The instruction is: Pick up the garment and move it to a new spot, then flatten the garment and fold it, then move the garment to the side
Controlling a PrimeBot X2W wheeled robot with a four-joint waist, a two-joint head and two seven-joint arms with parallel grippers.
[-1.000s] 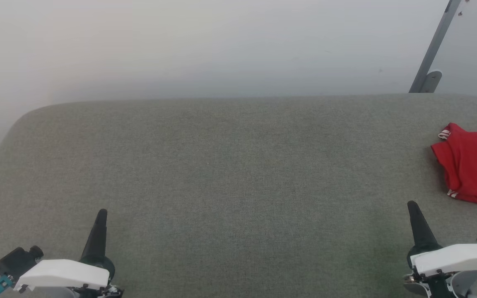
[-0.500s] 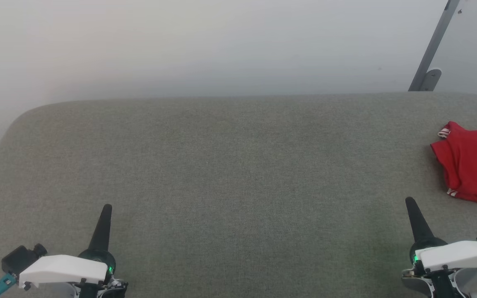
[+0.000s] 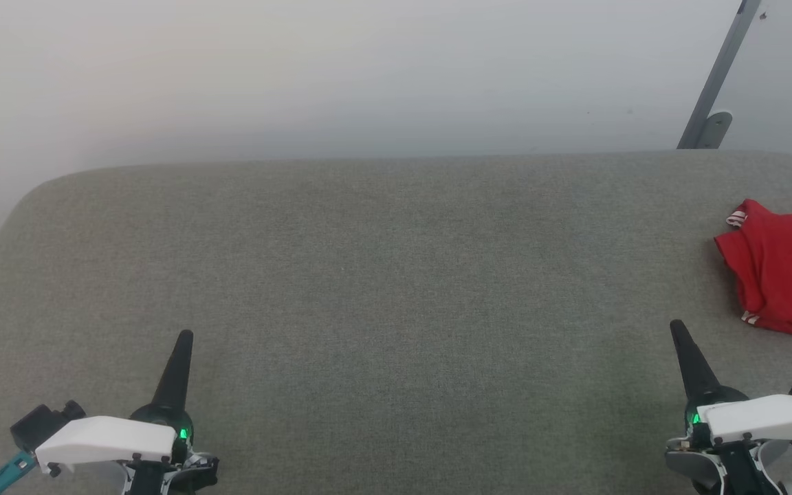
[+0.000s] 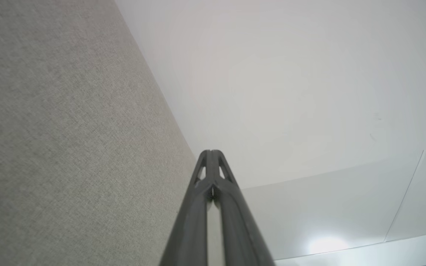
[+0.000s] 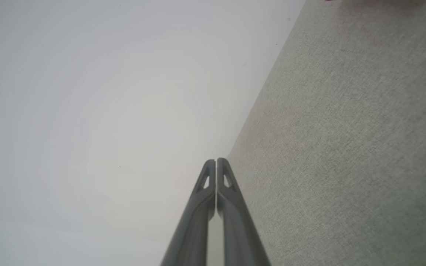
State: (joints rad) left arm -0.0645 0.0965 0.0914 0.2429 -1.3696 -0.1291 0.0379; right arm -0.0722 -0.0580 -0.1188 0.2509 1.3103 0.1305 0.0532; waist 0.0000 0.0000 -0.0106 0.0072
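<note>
While the head view is looking down on the grey-green cloth-covered table (image 3: 396, 275), the garment (image 3: 784, 275) is lying as a folded red bundle at the table's right edge, partly cut off by the frame. Small bits of red-and-white striped trim are peeping out at two of its corners, and the cloth that is facing up is reading as plain red, with no legible writing. The left gripper (image 3: 185, 335) is hovering over the table's near left part and the right gripper (image 3: 675, 324) over its near right part, each with its two dark fingers pressed together into one point and gripping nothing, and a small green light (image 3: 182, 433) is glowing at the left one's base. The right gripper is sitting near the garment but clear of it. A pale wall (image 3: 300, 69) is rising beyond the table's far edge, and a grey metal strut (image 3: 712, 89) is leaning up behind its far right corner. Seen from the left wrist, the left gripper (image 4: 210, 152) is showing its fingers meeting tip to tip above the table (image 4: 68, 129), with nothing between them. Seen from the right wrist, the right gripper (image 5: 216, 160) is likewise showing both fingers closed against each other beside the table (image 5: 346, 147), holding nothing.
</note>
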